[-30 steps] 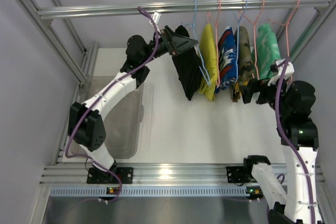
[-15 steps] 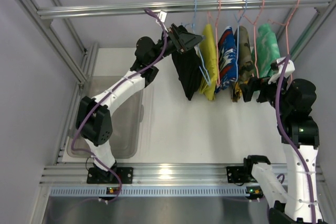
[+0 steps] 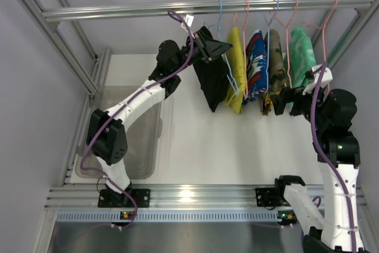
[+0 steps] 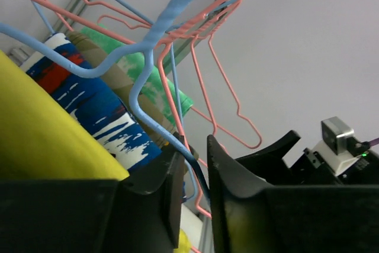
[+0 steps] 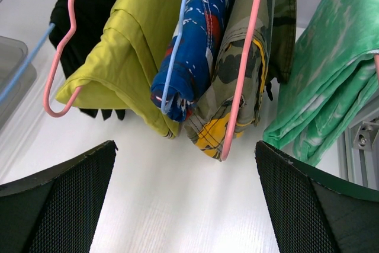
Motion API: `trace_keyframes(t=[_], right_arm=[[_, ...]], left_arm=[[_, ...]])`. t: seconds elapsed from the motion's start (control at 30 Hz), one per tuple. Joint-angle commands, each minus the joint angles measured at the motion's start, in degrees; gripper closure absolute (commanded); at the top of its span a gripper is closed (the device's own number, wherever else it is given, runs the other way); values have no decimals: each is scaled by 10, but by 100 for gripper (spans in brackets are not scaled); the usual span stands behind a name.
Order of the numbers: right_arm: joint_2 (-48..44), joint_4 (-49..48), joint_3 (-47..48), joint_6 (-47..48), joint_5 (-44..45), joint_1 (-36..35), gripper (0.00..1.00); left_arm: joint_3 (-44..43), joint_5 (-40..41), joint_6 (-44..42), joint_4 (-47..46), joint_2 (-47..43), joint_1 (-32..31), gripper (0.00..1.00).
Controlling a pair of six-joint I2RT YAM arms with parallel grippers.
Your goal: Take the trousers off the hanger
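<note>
The black trousers (image 3: 210,84) hang folded over a blue hanger (image 3: 221,13) at the left end of the row of clothes. The yellow trousers (image 3: 235,69) hang right beside them. My left gripper (image 3: 216,48) is at the top of the black trousers. In the left wrist view its jaws (image 4: 192,176) stand narrow, with the blue hanger's wire (image 4: 148,57) running between them and touching the fingers. My right gripper (image 3: 283,100) is open below the clothes; in the right wrist view its fingers (image 5: 59,199) sit wide apart with nothing between them, under the blue patterned and camouflage garments.
A blue patterned garment (image 3: 256,63), a camouflage one (image 3: 274,63) and a green one (image 3: 302,57) hang further right on pink and blue hangers from the metal rail (image 3: 118,11). A clear plastic bin (image 3: 139,140) stands on the table at the left.
My left gripper has moved right to the blue hanger and its jaws have closed in round the wire. The right arm has not moved.
</note>
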State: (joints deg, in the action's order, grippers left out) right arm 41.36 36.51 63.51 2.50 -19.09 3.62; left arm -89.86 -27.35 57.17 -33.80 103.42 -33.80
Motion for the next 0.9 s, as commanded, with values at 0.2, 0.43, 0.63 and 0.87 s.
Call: trace_keyframes(t=[0.2,0.43,0.63,0.87], right_arm=[[-5,-15,17,7,-2,9,0],[-5,-14,33,2,-20,9,1],[3,-14,56,-15,-61,9,1],[13,-65,83,-97,-160,9,1]], left_arm=[[-98,7,-108,66,-17,-1,100],[-137,-3,-133,102,-67,-1,100],[-110,7,-129,152,-127,0,100],[-9,28,-130,203,-242,4,100]])
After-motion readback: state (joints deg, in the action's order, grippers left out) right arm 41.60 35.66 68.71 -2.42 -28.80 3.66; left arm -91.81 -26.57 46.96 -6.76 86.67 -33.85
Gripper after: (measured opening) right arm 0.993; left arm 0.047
